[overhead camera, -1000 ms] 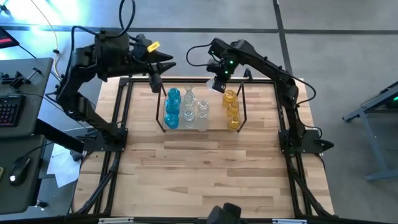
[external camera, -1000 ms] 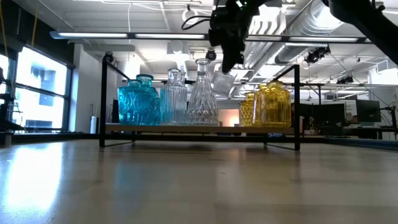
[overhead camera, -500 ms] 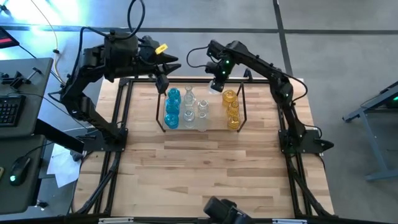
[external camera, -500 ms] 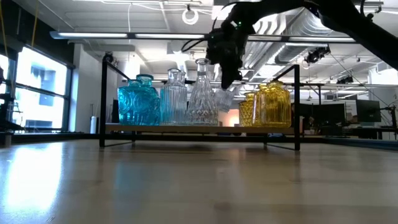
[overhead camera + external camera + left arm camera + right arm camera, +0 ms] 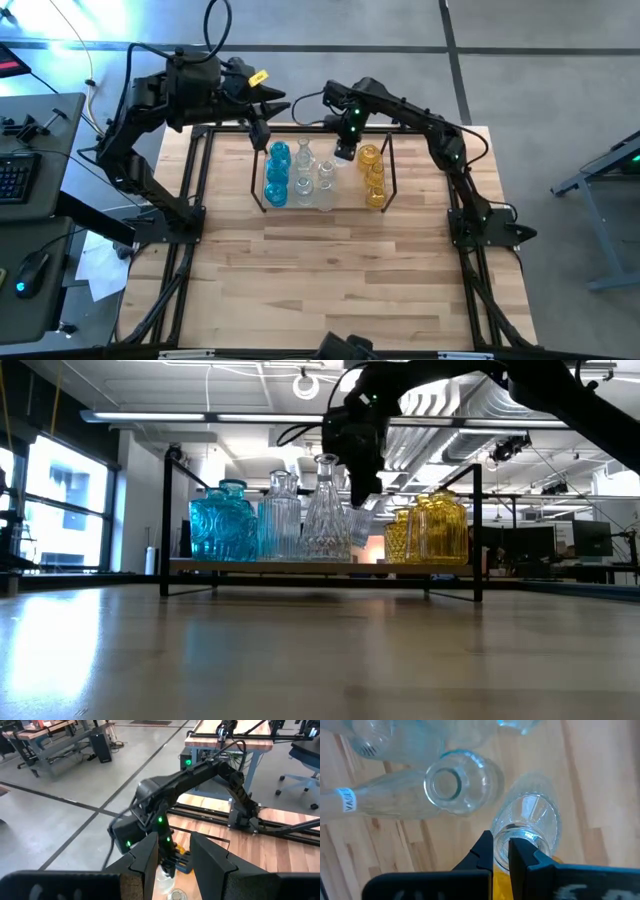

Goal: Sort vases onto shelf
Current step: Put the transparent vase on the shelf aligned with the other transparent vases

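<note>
The shelf [image 5: 258, 190] stands at the table's far middle, a black rod rack with a wooden floor [image 5: 320, 565]. On that floor stand blue vases [image 5: 278, 172], clear vases [image 5: 312, 178] and yellow vases [image 5: 373, 178]. My right gripper [image 5: 345, 152] is shut on a small clear vase [image 5: 362, 525], low in the gap between the clear and the yellow ones. My left gripper [image 5: 262, 110] waits open, high beyond the shelf's far left corner, nothing between its fingers [image 5: 150, 857]. My right gripper pinches the clear vase's rim [image 5: 506, 836] between its two fingers, one finger [image 5: 522, 855] over the mouth and the other outside the wall. The fingers come from above, pointing steeply down. The vase hangs below them, tilted; whether its base touches the shelf floor I cannot tell.
The shelf's black rods [image 5: 478, 530] rise on both sides of the vases. A larger black frame [image 5: 195, 200] edges the table. The near half of the wooden tabletop [image 5: 330, 280] is bare. A desk with a keyboard [image 5: 12, 175] stands off the table's left.
My right gripper has sunk toward the shelf floor with the clear vase and tipped more steeply downward, shifting slightly toward the table's left. The vase now hangs low between the clear and yellow vases instead of above them.
</note>
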